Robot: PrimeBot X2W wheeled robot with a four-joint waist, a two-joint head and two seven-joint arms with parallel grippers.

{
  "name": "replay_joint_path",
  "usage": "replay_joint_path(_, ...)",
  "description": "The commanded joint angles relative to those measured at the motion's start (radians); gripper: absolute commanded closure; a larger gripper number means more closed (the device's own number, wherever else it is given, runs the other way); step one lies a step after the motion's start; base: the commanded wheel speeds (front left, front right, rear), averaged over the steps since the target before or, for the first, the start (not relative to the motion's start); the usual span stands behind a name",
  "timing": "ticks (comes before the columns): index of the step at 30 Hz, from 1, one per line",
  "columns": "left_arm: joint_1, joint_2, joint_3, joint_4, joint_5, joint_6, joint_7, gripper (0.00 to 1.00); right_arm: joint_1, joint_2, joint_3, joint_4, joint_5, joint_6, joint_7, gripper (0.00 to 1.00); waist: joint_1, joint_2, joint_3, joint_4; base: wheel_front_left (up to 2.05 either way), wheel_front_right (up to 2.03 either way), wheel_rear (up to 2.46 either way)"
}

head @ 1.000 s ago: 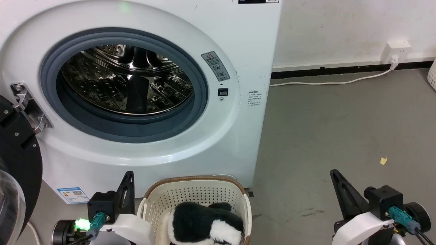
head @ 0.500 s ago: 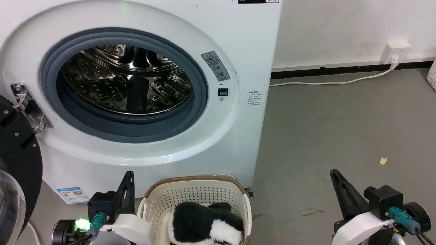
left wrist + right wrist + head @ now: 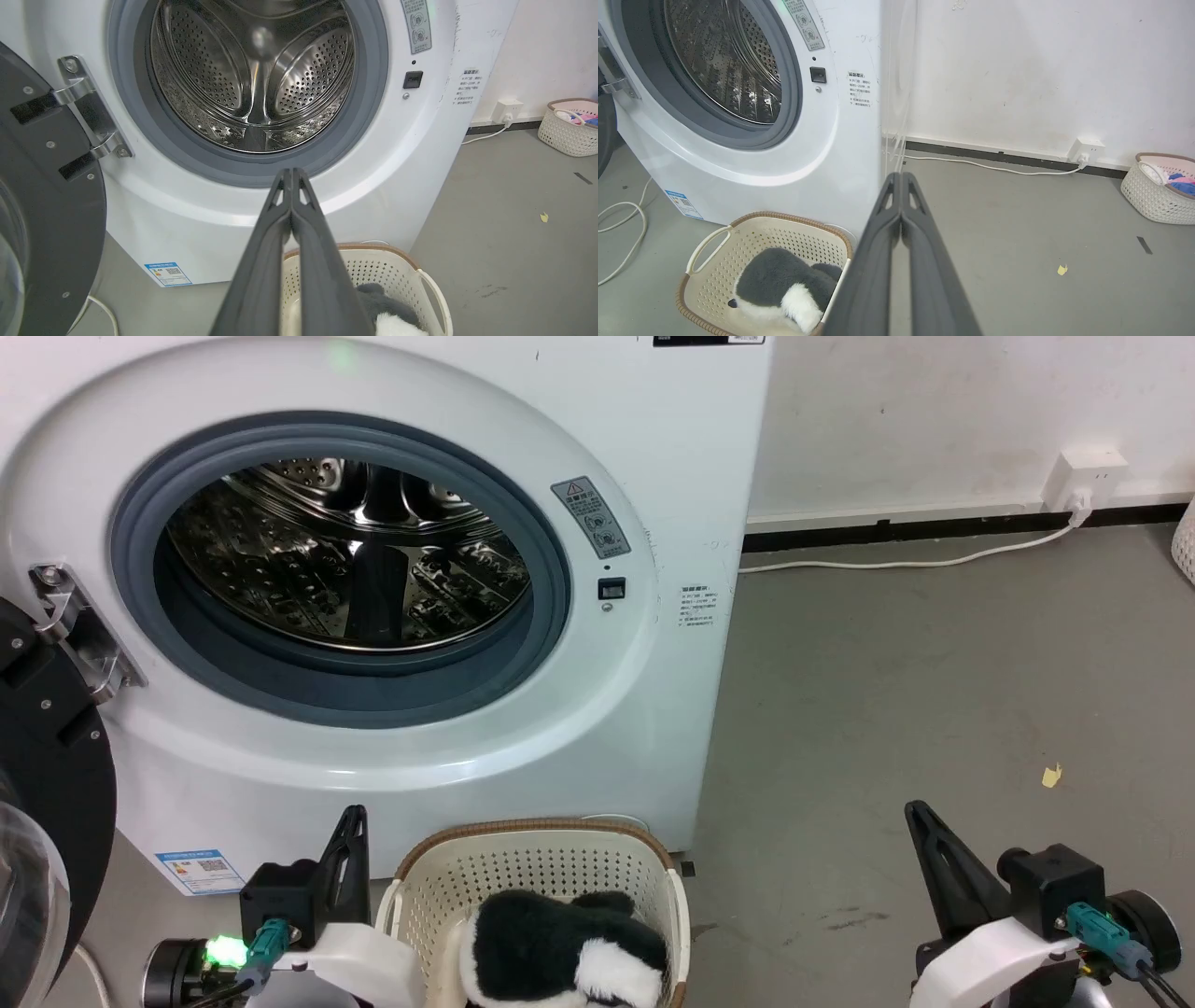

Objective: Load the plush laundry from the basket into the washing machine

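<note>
L gripper point(image 3: 290, 173) shut tight, fingers pressed together, holding nothing, tips pointing at porthole's lower edge. R gripper point(image 3: 901, 176) same: shut, empty, over the floor point(image 3: 887, 663) right of basket point(image 3: 532, 873). Plush laundry point(image 3: 560, 947) lies in basket, between both grippers in head view. Basket is on floor just in front of washing machine point(image 3: 672, 476). Door point(image 3: 42, 775) is open at left, drum point(image 3: 355, 551) exposed.
</note>
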Motion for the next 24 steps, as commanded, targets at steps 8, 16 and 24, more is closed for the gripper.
replay_joint_path(8, 0.001, 0.0, -0.01, 0.005, -0.01, 0.004, -0.006, 0.0, 0.004, 0.0, 0.002, 0.004, 0.012, 0.0, -0.006, 0.0, 0.0, 0.0, 0.0, 0.0, 0.0, 0.0, 0.0)
replay_joint_path(16, -0.003, 0.0, -0.033, 0.022, -0.038, 0.014, -0.024, 0.0, 0.009, 0.0, 0.004, 0.019, 0.039, 0.0, -0.022, 0.0, 0.0, 0.0, 0.003, -0.001, 0.0, 0.0, 0.0)
replay_joint_path(24, -0.023, 0.0, -0.058, 0.063, -0.072, 0.023, -0.031, 0.0, 0.009, 0.0, 0.003, 0.032, 0.067, 0.0, -0.037, 0.0, 0.0, 0.0, 0.014, -0.005, 0.0, 0.0, 0.0)
